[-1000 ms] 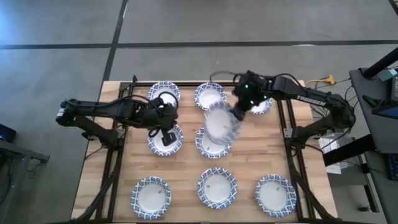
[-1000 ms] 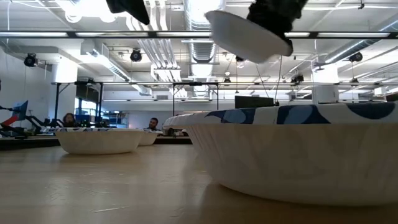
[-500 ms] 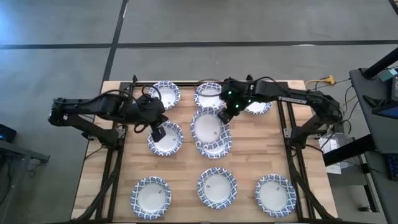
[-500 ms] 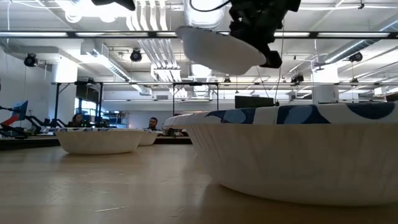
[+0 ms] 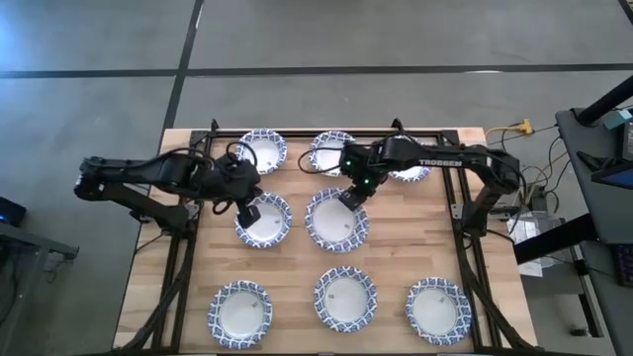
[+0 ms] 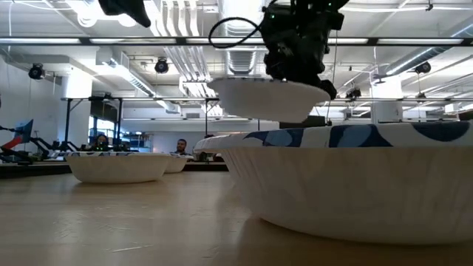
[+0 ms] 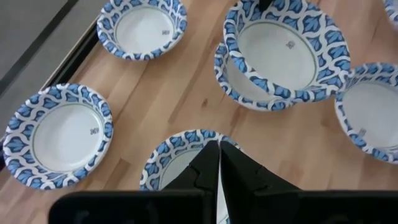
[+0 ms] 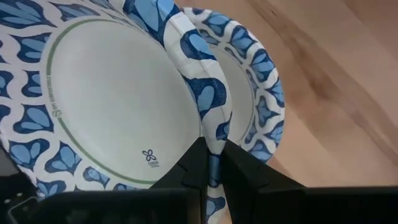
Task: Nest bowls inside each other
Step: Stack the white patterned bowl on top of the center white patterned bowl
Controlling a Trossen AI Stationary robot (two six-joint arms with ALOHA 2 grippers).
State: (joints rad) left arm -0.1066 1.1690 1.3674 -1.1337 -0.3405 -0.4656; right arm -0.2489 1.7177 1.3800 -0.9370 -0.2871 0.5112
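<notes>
My right gripper holds 1 bowl by its rim. In the right wrist view, both fingers pinch the blue-patterned rim from either side, and the held bowl sits directly above a second bowl that rests on the table. The high view places this pair at the centre of the table, in the middle row. The low view shows the held bowl roughly level and raised off the surface. I cannot tell from any view whether it touches the bowl beneath it.

My left gripper is fully closed and holds nothing. In the left wrist view, its fingertips meet above the rim of the middle-left bowl. The high view places this gripper over that bowl.

The remaining bowls lie as follows:
- Back row: 1 bowl at the left, 1 at the centre, and 1 at the right, partly covered by my right arm.
- Front row: 1 bowl at the left, 1 at the centre, and 1 at the right.

All 6 stand upright and apart from each other. Each shows a white inside with a blue-and-white rim.

In the low view, a bowl fills the foreground close to the camera, and another bowl stands farther back.
</notes>
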